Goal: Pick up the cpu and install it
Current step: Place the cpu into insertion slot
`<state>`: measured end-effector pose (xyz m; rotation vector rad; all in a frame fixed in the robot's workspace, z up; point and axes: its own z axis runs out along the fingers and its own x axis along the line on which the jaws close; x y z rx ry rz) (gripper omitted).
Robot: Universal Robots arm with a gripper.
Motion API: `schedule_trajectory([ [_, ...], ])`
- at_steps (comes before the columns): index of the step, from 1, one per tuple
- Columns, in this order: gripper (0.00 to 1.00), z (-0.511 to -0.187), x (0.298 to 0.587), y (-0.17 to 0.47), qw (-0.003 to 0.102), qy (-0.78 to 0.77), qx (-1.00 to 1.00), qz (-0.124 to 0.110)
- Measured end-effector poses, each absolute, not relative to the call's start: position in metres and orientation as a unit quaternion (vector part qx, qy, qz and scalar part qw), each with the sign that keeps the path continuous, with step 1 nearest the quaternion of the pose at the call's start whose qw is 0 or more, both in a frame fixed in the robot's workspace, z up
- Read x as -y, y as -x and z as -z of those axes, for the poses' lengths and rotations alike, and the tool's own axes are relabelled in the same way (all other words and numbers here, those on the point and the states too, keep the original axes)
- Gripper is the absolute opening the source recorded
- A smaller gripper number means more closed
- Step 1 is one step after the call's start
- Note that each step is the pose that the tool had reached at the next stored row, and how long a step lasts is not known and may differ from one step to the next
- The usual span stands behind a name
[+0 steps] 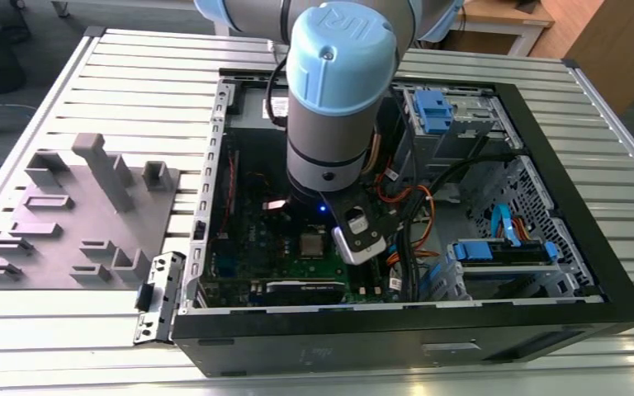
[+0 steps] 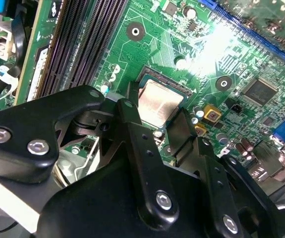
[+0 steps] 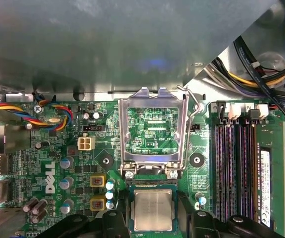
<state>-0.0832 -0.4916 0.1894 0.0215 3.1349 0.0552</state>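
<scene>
The cpu point(image 3: 153, 209) point(image 2: 158, 101), a small square chip with a pale silvery top, lies flat in the socket on the green motherboard point(image 3: 48, 148). In the exterior view the cpu point(image 1: 311, 244) shows just beside the arm's wrist, inside the open computer case point(image 1: 405, 330). My gripper point(image 3: 153, 214) point(image 2: 157, 118) hangs low over it, with one black finger point(image 3: 122, 210) point(image 2: 130, 116) on each side of the chip. The fingers press against the sides of the chip, so the gripper is closed on it. The silver load frame point(image 3: 152, 96) is flipped up behind the socket, its lever point(image 3: 194, 114) raised.
Memory slots point(image 3: 236, 163) run along one side of the socket and capacitors point(image 3: 97, 181) stand on the other. Orange and black cables point(image 1: 428, 206) and blue drive brackets point(image 1: 432, 111) fill the case at the exterior view's right. A grey fixture block point(image 1: 75, 214) sits outside at its left.
</scene>
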Motion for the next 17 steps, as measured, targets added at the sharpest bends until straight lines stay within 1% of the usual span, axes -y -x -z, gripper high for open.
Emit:
schedule_trajectory([
  [17, 0.47, -0.186, 0.4922, 0.0834, 0.003, -0.007, -1.0, -0.011],
])
